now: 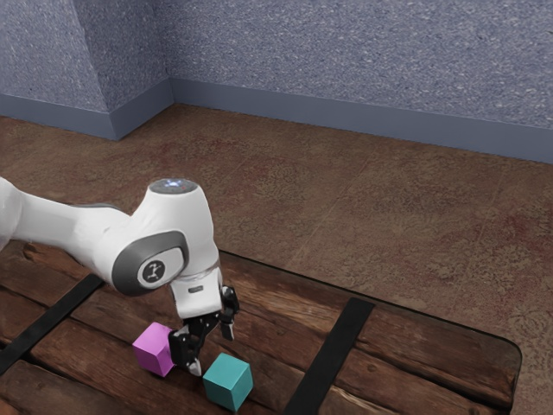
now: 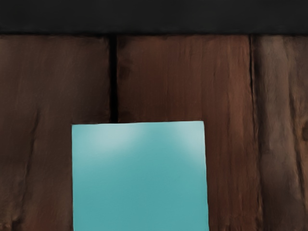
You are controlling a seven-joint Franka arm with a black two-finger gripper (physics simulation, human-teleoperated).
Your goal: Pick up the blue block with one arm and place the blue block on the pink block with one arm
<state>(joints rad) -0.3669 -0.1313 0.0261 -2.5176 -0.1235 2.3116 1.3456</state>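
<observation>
**Open claw low by the blue block, nothing gripped yet**

The wooden worktop [image 1: 415, 346] carries both blocks close to its near edge, with a black strip [image 1: 333, 354] crossing the planks beside them. The arm [image 1: 104, 238] reaches in from the left. The pink block [image 1: 155, 348] and the blue block [image 1: 228, 381] both rest flat on the planks, near each other but apart. The claw [image 1: 213, 353] hangs just above the worktop between them, spread wide and empty.

The wrist view shows the blue block [image 2: 139, 175] just under the hand. Its sides run parallel to the plank seams, so it looks square to the hand.

It is a cube, so it has no long axis to favour. It probably handles as light, rigid and smooth-faced. The best hold is likely two opposite side faces at mid-height, squarely, so it cannot twist out.
</observation>
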